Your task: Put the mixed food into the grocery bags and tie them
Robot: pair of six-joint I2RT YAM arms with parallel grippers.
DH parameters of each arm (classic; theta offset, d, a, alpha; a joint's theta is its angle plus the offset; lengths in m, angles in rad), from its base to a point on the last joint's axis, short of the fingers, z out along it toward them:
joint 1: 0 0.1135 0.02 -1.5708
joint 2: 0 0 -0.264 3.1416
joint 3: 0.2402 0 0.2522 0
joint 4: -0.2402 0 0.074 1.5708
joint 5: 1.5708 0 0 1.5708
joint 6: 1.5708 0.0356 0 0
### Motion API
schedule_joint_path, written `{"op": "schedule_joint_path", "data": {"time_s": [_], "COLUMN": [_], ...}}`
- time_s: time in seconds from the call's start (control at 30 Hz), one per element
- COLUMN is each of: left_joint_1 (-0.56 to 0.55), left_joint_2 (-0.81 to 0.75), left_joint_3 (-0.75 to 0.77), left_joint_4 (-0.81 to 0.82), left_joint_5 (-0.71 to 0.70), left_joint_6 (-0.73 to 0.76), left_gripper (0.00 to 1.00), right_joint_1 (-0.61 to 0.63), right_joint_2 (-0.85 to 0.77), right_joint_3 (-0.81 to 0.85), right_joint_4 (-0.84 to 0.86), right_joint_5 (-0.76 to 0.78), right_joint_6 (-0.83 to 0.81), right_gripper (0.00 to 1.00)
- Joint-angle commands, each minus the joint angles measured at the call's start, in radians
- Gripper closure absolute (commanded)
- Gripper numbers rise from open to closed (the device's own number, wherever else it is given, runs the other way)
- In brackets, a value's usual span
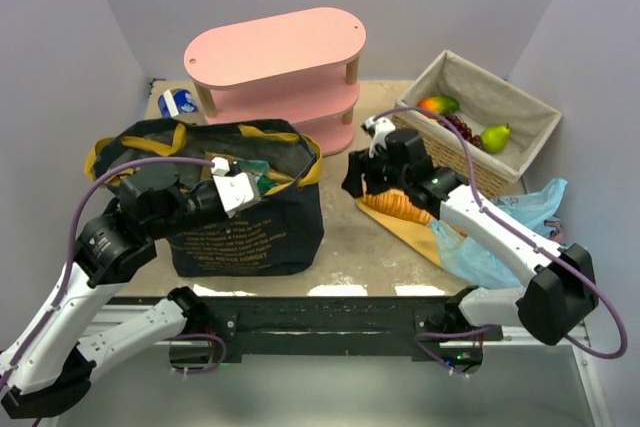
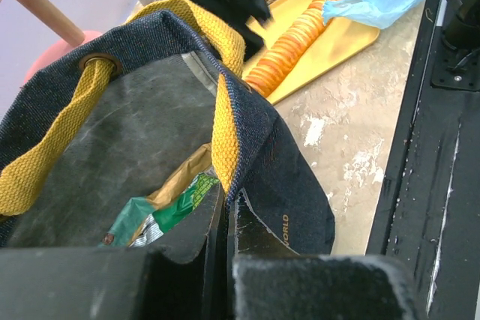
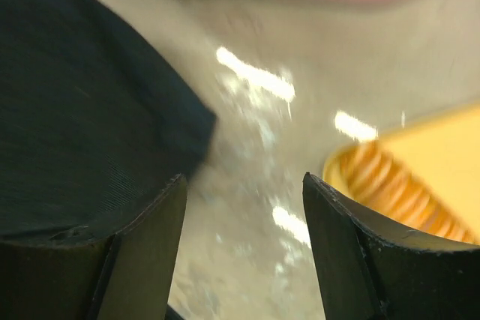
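The navy denim tote (image 1: 245, 232) with mustard handles stands front left, its mouth held open. My left gripper (image 1: 235, 187) is shut on the tote's rim (image 2: 247, 140) beside a yellow handle (image 2: 225, 136). Green and tan crisp bags (image 2: 169, 211) lie inside. My right gripper (image 1: 362, 172) hangs open and empty between the tote and the long orange bread (image 1: 395, 205), with bare table between its fingers (image 3: 150, 230). The bread (image 3: 382, 181) rests on a yellow board (image 1: 410, 229). The light-blue plastic bag (image 1: 500, 242) lies at the right. The mango (image 1: 438, 104), grapes (image 1: 460, 127) and pear (image 1: 495, 137) sit in the basket.
A wicker basket (image 1: 520, 152) with cloth lining stands at the back right. At the back centre is a pink three-tier shelf (image 1: 275, 52), with a small blue-and-white object (image 1: 178, 102) to its left. The black rail (image 2: 442, 155) runs along the near table edge.
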State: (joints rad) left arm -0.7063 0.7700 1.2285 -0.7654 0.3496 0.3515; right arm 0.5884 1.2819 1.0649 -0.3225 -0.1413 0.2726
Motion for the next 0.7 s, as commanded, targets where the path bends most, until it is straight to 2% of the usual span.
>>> {"op": "schedule_joint_path", "data": {"time_s": [0.0,0.13,0.33,0.37,0.43,0.47,0.57,0.67], "left_joint_1": [0.004,0.004,0.004,0.004,0.002,0.004,0.004,0.004], "left_joint_2": [0.009,0.014,0.026,0.025,0.028,0.029,0.032,0.014], "left_joint_3": [0.005,-0.004,-0.003,-0.001,0.014,0.023,0.072,0.104], "left_joint_4": [0.081,0.100,0.124,0.129,0.146,0.152,0.214,0.300], "left_joint_5": [-0.017,-0.024,-0.040,-0.046,-0.066,-0.076,-0.119,-0.213], "left_joint_6": [0.007,0.004,0.004,0.004,0.000,-0.003,-0.040,-0.089], "left_gripper": [1.00,1.00,0.99,0.75,0.49,0.32,0.16,0.11], "right_joint_1": [0.065,0.203,0.318,0.326,0.356,0.367,0.406,0.444], "right_joint_2": [-0.030,0.065,0.263,0.284,0.350,0.373,0.451,0.537], "right_joint_3": [-0.112,-0.200,-0.207,-0.206,-0.186,-0.175,-0.131,-0.057], "right_joint_4": [0.092,0.239,0.416,0.440,0.503,0.525,0.618,0.680], "right_joint_5": [0.055,0.039,-0.030,-0.046,-0.079,-0.087,-0.119,-0.129], "right_joint_6": [0.065,0.149,0.281,0.295,0.333,0.347,0.417,0.451], "right_gripper": [0.34,0.34,0.34,0.34,0.34,0.34,0.34,0.33]}}
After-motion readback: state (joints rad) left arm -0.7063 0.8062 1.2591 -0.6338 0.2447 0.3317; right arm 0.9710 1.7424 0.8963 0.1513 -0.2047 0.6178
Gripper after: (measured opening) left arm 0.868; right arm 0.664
